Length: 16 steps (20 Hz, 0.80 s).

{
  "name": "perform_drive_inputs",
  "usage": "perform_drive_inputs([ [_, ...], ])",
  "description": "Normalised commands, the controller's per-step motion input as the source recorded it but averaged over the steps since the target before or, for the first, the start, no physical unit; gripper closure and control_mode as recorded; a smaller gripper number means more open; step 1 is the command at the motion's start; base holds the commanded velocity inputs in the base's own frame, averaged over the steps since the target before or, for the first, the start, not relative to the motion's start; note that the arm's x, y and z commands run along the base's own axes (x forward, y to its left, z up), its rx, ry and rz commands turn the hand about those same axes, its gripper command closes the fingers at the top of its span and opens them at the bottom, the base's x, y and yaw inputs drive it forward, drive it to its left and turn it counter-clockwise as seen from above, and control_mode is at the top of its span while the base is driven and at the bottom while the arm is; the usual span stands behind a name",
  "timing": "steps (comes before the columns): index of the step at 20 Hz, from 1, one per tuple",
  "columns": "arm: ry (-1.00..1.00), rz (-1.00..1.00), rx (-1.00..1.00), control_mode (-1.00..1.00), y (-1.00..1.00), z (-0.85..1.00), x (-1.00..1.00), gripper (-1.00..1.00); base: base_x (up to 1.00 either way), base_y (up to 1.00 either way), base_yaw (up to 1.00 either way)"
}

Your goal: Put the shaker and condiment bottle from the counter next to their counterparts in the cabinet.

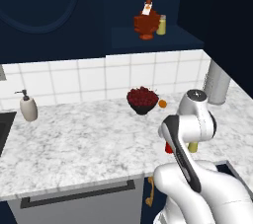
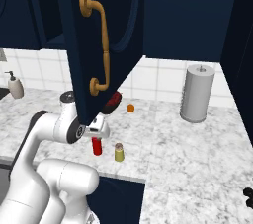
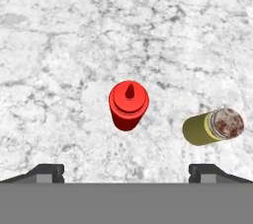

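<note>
The red condiment bottle [image 3: 128,105] stands upright on the marbled counter [image 1: 74,139], seen from above between and beyond my fingertips. My gripper [image 3: 126,172] hangs open above it, holding nothing. The olive-yellow shaker [image 3: 212,127] stands just to the bottle's right, apart from it. The right base view shows the bottle [image 2: 97,146] and the shaker [image 2: 119,152] near the counter's front edge, under my hand. On the navy cabinet's shelf [image 1: 158,40] stand the squat brown bottle [image 1: 146,23] and a pale yellow shaker [image 1: 161,25].
The open cabinet door [image 2: 99,35] with a brass handle hangs over my arm. A dark bowl of red fruit [image 1: 142,98] and an orange [image 1: 162,103] sit by the backsplash. A paper towel roll [image 2: 197,93] stands right, a soap dispenser [image 1: 28,107] far left.
</note>
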Motion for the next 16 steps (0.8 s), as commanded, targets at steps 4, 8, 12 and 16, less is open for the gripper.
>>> perform_drive_inputs([
  [4,0.0,0.0,0.0,-1.0,0.0,0.0,0.07,-1.0,0.0,0.0,0.0],
  [8,0.0,0.0,0.0,-1.0,0.0,-0.17,0.0,-1.0,0.0,0.0,0.0],
  [12,0.0,0.0,0.0,-1.0,0.0,-0.54,0.0,-1.0,0.0,0.0,0.0],
  [16,0.0,0.0,0.0,-1.0,0.0,-0.18,0.0,-1.0,0.0,0.0,0.0],
])
